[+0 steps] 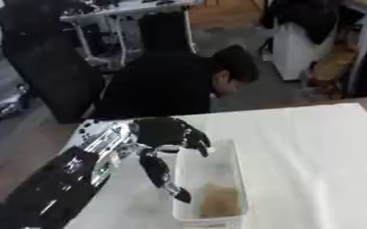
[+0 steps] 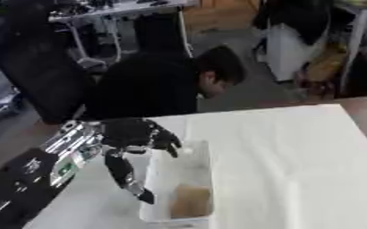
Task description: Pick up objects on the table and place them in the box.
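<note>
One robot hand (image 1: 167, 134) above box (image 1: 232, 179), unlabelled

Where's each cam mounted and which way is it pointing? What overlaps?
Left eye view: in the head, looking down at the table and box; the left arm and left robot hand show, over the box's left rim.
Right eye view: same head, set slightly right, same downward look; the same arm and robot hand show, shifted left.
Shared: table, box with a tan thing inside. The right robot hand shows in neither.
</note>
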`<state>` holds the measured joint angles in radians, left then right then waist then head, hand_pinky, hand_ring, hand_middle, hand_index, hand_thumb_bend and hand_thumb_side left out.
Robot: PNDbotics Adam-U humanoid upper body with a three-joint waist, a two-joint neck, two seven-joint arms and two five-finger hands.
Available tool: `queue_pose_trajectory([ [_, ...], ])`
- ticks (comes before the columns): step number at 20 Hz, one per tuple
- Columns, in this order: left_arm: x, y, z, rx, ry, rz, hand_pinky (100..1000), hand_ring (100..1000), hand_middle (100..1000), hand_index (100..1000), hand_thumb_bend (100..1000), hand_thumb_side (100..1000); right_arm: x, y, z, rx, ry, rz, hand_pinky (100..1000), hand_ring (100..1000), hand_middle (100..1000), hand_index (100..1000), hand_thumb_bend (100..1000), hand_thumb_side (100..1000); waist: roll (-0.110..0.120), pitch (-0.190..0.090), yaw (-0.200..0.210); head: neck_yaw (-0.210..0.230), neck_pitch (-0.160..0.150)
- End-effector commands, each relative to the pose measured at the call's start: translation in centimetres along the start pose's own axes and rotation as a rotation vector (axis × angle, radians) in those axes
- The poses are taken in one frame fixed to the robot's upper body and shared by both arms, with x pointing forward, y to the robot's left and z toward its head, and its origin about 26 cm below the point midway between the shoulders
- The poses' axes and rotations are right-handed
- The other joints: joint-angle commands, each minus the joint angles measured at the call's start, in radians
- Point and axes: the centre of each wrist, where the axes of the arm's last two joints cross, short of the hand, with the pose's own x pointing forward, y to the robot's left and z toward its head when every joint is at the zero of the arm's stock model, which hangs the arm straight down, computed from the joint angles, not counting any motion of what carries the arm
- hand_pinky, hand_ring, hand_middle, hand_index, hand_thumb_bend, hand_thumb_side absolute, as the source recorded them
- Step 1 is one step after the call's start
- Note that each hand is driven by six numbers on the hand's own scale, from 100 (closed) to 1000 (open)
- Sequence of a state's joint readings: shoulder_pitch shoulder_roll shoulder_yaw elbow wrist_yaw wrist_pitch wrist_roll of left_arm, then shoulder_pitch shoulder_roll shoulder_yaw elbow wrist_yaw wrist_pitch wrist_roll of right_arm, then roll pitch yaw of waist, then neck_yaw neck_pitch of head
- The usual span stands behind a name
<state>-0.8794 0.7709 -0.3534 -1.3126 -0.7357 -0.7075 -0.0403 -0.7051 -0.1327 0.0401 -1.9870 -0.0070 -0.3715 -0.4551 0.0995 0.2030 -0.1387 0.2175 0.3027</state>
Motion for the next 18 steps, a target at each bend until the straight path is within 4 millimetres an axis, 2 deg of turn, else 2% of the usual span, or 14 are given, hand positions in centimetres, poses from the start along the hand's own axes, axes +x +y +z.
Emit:
queue_pose_trajectory([
  [1, 0.8, 3.1, 2.0, 0.168, -0.018, 0.021, 439, 566, 667, 680, 329, 877, 0.4, -0.8, -0.3, 0.015, -0.009, 0.041, 117, 287, 394, 505, 100, 1000, -0.011, -0.028, 0.018, -0.027, 0.009],
  [3, 2.4, 3.4, 3.0, 0.257, -0.016, 0.103, 422, 565, 670, 683, 304, 867, 0.3, -1.4, -0.1, 0.015, 0.003, 0.069, 114, 286, 394, 505, 100, 1000, -0.018, -0.039, 0.036, -0.039, 0.023],
  [6, 5.2, 4.2, 4.5, 0.38, 0.006, 0.259, 388, 563, 683, 700, 284, 864, 0.3, -2.2, -0.1, -0.001, -0.004, 0.104, 111, 285, 392, 504, 100, 1000, -0.036, -0.043, 0.058, -0.054, 0.021],
  [8, 7.1, 4.1, 5.2, 0.454, 0.041, 0.394, 378, 567, 694, 714, 284, 866, 0.3, -2.7, 0.1, -0.012, -0.002, 0.126, 109, 285, 392, 503, 100, 1000, -0.048, -0.049, 0.074, -0.06, 0.049],
  [11, 10.0, 4.3, 5.7, 0.563, 0.048, 0.561, 380, 573, 705, 727, 310, 847, 0.3, -3.5, 0.4, -0.023, 0.004, 0.162, 100, 280, 390, 502, 100, 1000, -0.065, -0.059, 0.1, -0.056, 0.065],
  [13, 10.9, 3.5, 6.1, 0.647, 0.04, 0.662, 376, 573, 710, 735, 328, 828, 0.3, -4.0, 0.7, -0.028, 0.019, 0.189, 100, 275, 390, 503, 100, 1000, -0.078, -0.067, 0.118, -0.061, 0.071],
  [14, 11.2, 3.0, 6.3, 0.69, 0.033, 0.705, 379, 578, 719, 747, 365, 791, 0.3, -4.3, 0.9, -0.029, 0.026, 0.202, 100, 269, 389, 503, 100, 1000, -0.086, -0.069, 0.128, -0.075, 0.07],
  [18, 12.6, 0.3, 6.5, 0.821, -0.021, 0.844, 394, 587, 734, 762, 419, 750, 0.4, -5.5, 1.3, -0.03, 0.044, 0.258, 100, 266, 389, 503, 100, 1000, -0.114, -0.078, 0.172, -0.14, 0.05],
])
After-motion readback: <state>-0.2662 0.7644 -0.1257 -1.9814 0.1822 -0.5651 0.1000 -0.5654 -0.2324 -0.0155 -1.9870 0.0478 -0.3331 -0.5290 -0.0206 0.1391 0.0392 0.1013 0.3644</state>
